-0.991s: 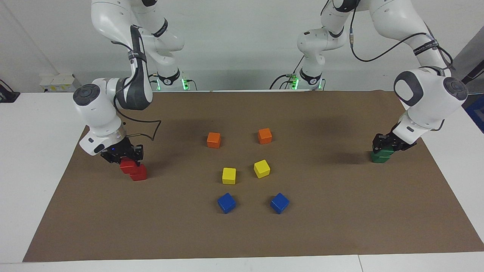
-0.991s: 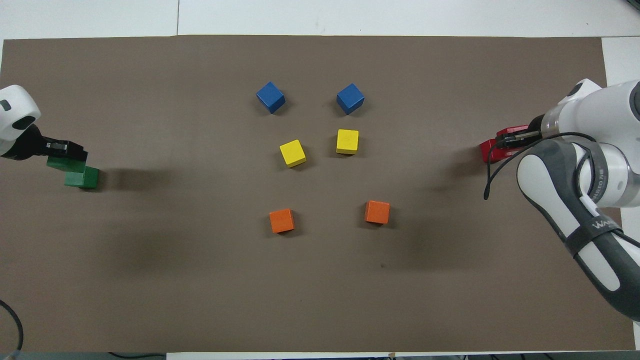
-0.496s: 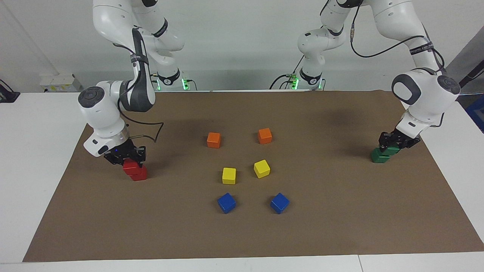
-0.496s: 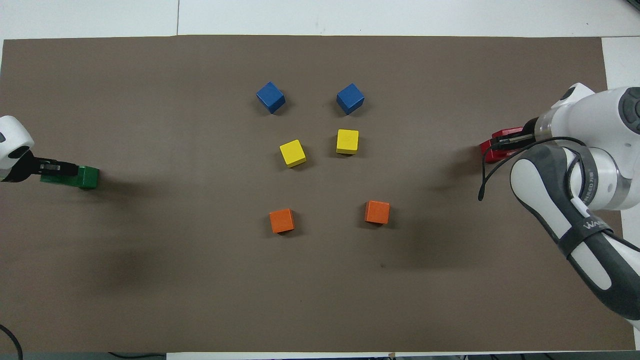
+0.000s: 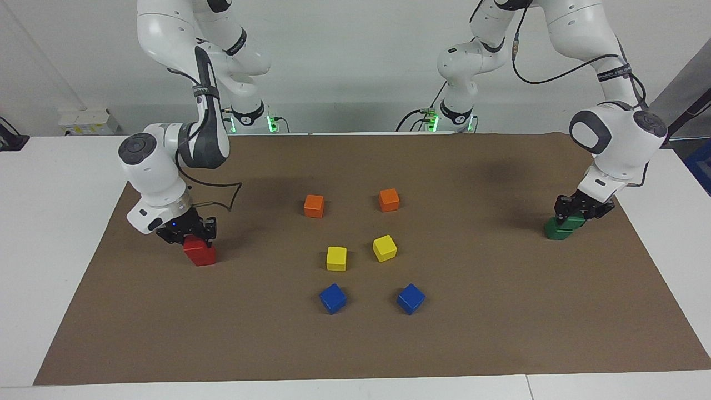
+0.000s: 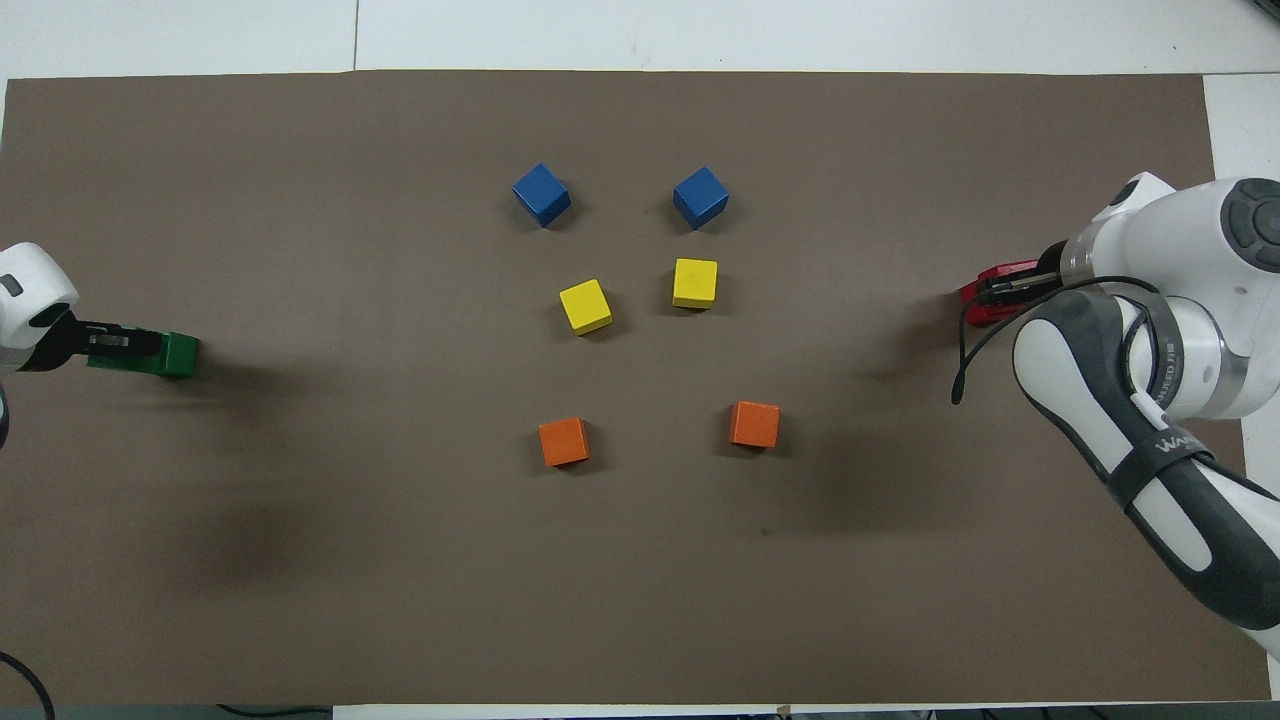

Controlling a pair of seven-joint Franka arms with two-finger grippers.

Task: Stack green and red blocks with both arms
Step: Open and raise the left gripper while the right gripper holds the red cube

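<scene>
The right gripper (image 5: 186,236) clamps the upper red block (image 5: 195,244) on the lower red block (image 5: 203,257), at the right arm's end of the mat (image 5: 500,333). The left gripper (image 5: 580,210) clamps the upper green block (image 5: 572,221) on the lower green block (image 5: 557,230), at the left arm's end. In the facing view, orange cubes (image 5: 314,205) sit at 12 o'clock of the middle cluster, yellow cubes (image 5: 336,258) centre, blue cubes (image 5: 333,298) at 6 o'clock, well apart from both stacks. Overhead, each gripper mostly hides its stack
</scene>
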